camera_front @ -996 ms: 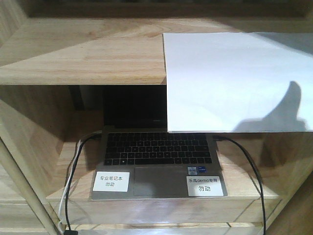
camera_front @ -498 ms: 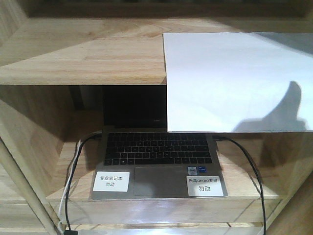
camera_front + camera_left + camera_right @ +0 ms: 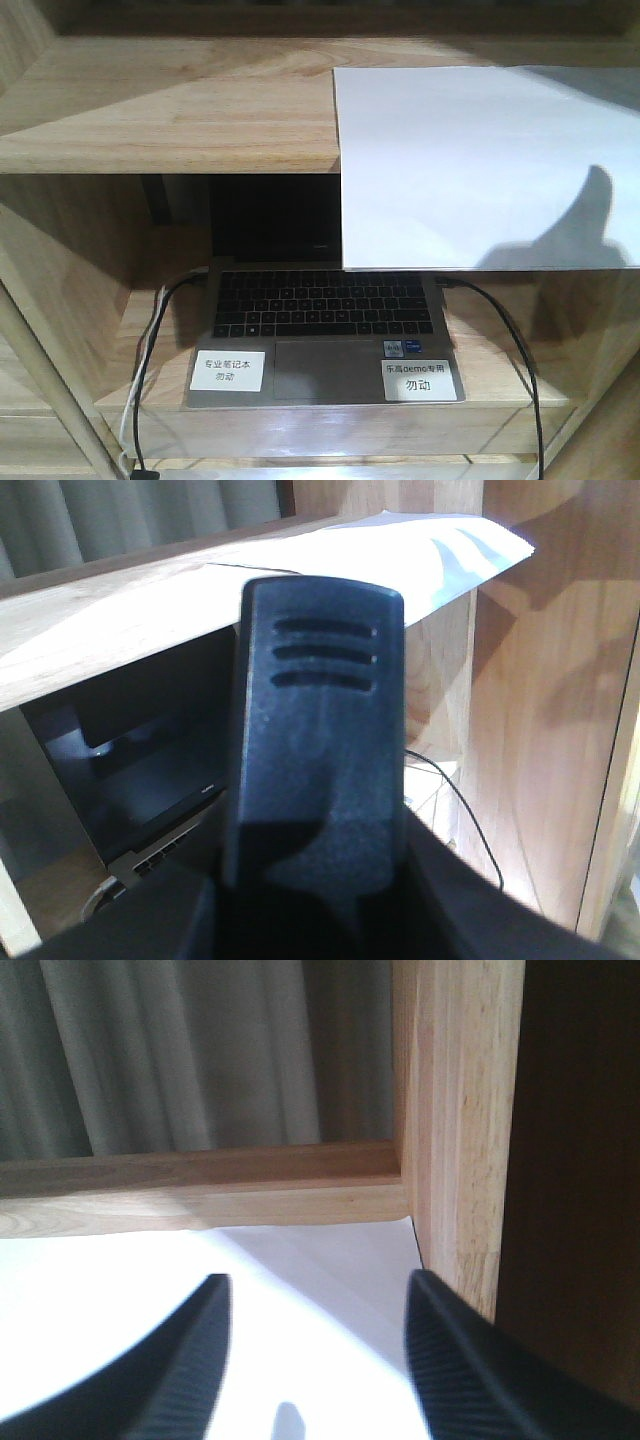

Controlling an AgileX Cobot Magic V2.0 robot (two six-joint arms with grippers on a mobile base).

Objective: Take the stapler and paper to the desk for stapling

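The paper lies on the shelf board at the front view's upper right, overhanging the laptop. The right gripper hangs above it, fingers spread apart, while the left gripper is clamped on the stapler filling its view's centre.

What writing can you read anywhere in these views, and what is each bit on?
"专业笔记本 勿动": left white label, on the laptop, left palm rest.
"乐高demo专用 勿动": right white label, on the right palm rest.
Small stickers above the right label: too small to read.
Keyboard key legends: too small to read.
The paper: blank, no text.
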